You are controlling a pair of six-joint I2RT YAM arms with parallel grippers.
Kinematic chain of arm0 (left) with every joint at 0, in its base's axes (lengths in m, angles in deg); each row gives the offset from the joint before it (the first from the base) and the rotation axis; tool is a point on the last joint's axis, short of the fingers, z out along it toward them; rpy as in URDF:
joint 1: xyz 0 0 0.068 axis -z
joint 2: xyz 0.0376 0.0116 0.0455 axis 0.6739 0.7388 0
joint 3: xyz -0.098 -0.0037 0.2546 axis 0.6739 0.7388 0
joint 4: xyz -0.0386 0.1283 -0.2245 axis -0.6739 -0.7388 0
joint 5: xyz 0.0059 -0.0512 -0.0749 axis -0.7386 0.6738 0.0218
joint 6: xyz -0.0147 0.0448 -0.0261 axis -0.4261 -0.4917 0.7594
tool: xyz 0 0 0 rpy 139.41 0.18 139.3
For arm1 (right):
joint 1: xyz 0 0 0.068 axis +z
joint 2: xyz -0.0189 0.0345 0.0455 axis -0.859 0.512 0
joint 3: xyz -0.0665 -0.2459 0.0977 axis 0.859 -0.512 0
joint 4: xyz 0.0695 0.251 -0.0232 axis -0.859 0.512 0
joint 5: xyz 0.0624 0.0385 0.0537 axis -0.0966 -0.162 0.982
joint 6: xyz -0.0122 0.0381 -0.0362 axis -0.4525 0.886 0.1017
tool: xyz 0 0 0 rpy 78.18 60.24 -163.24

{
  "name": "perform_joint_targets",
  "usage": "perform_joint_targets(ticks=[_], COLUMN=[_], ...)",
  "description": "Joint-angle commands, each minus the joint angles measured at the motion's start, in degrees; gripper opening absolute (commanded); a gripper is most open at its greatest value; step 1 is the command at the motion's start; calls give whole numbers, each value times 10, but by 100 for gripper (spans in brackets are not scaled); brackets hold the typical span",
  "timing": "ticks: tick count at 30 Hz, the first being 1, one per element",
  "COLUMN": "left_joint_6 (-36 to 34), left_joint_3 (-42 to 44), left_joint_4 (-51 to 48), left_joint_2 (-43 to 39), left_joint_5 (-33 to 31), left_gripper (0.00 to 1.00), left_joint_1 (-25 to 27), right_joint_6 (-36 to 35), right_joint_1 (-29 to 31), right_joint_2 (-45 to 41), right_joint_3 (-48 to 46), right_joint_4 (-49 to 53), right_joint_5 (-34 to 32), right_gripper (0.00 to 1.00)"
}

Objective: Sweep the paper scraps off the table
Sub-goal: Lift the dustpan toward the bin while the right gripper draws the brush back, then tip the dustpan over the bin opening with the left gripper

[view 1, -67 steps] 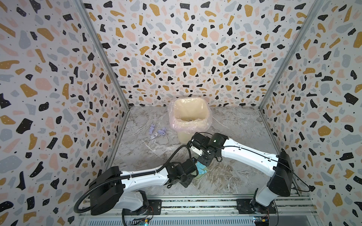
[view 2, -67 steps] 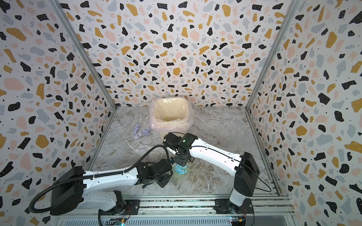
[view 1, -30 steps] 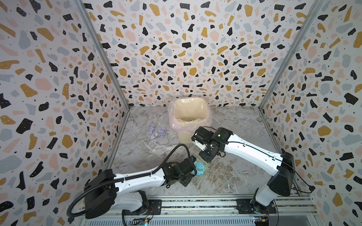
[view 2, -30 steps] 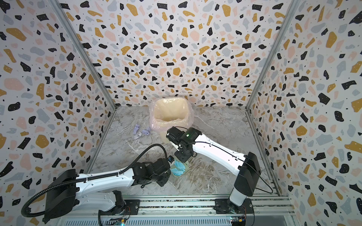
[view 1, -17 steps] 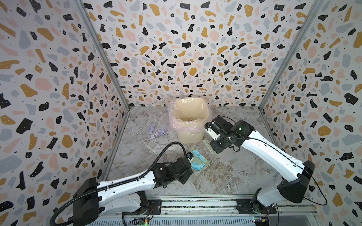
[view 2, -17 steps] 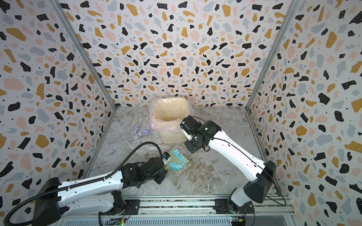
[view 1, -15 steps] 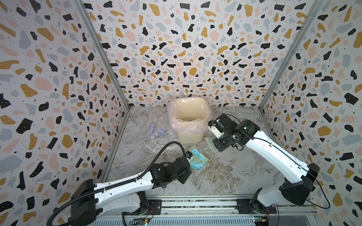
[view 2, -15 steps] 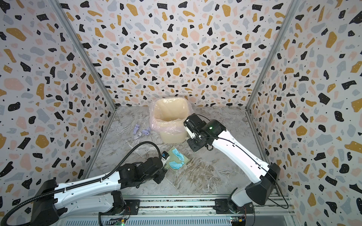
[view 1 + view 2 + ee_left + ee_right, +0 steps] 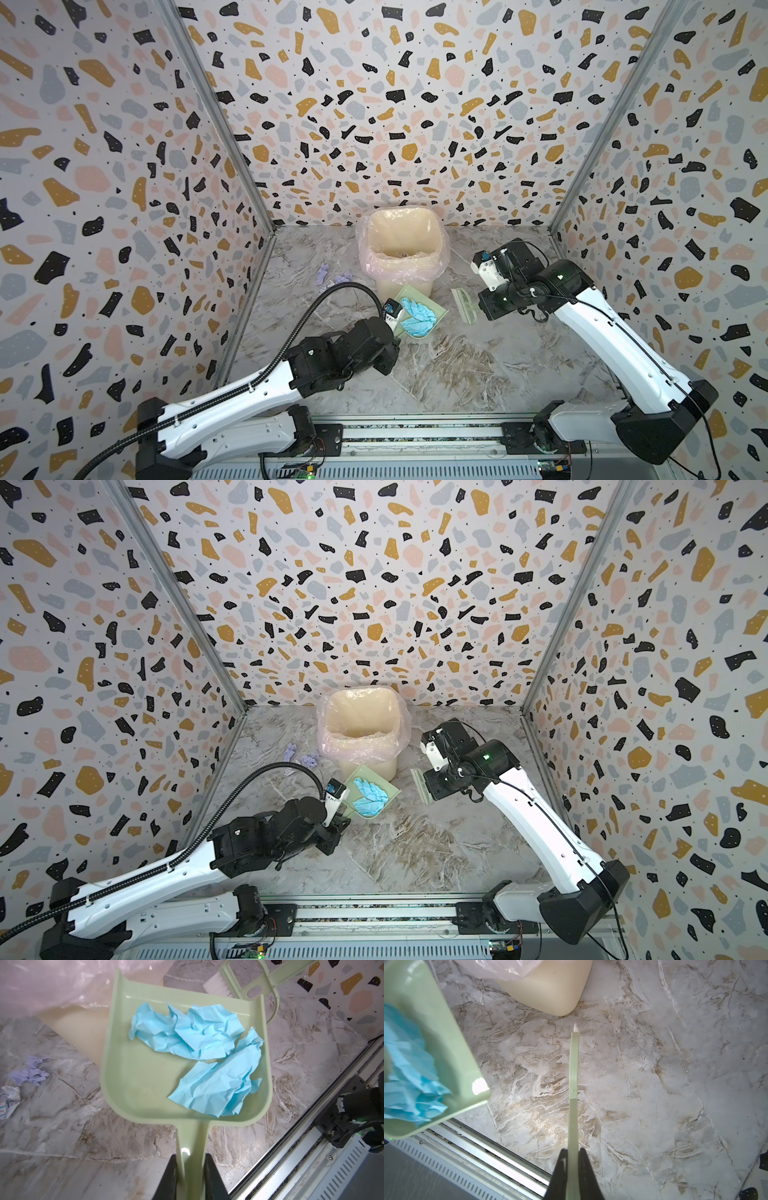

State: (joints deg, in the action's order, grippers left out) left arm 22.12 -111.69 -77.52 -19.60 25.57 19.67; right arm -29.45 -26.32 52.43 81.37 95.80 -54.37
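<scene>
1. The left gripper (image 9: 191, 1177) has its jaws clamped on the handle of a pale green dustpan (image 9: 143, 1084). The pan's open edge points past the right side of the beige bin (image 9: 405, 286).
2. Two crumpled light blue paper scraps (image 9: 197, 1034) lie inside the pan, one of them pressed against a side wall.
3. The right gripper (image 9: 573, 1176) is closed tight on the thin handle of a matching green brush (image 9: 574, 1076). The brush reaches out over the table (image 9: 654, 1084) with its white bristle end near the bin's corner. I cannot tell whether it touches the surface.
4. Lavender scraps (image 9: 334, 276) lie on the marble to the left of the bin, well apart from the pan. A white printed scrap (image 9: 8, 1099) lies near them.
5. A pink liner (image 9: 374, 266) is folded over the bin's rim.
</scene>
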Motion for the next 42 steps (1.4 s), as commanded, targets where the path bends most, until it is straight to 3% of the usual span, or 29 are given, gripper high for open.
perform_joint_targets(ticks=[1,12,16,22,30,37,42], left_joint_6=[20,14,-33,-121,-211,-270,-313], left_joint_3=[-59,-255,-305,-337,-405,-493,-529], left_joint_4=[-60,-201,-225,-217,-210,-231,-247], left_joint_2=[-3,46,71,96,173,266,315], left_joint_5=[-18,-118,-118,-53,8,-1,-47], left_gripper=[0,0,0,0,0,0,0], left_joint_1=[2,-13,-70,-197,-299,-304,-293], right_joint_6=[-11,-19,-19,-27,-34,-40,-48], right_joint_1=[-14,-50,-64,-89,-119,-134,-147], right_joint_2=[-25,-55,-69,-92,-113,-119,-116], right_joint_3=[-10,-40,-53,-74,-101,-121,-129], right_joint_4=[-7,-19,-25,-25,-36,-47,-51], right_joint_5=[28,79,100,117,149,171,193], right_gripper=[0,0,0,0,0,0,0])
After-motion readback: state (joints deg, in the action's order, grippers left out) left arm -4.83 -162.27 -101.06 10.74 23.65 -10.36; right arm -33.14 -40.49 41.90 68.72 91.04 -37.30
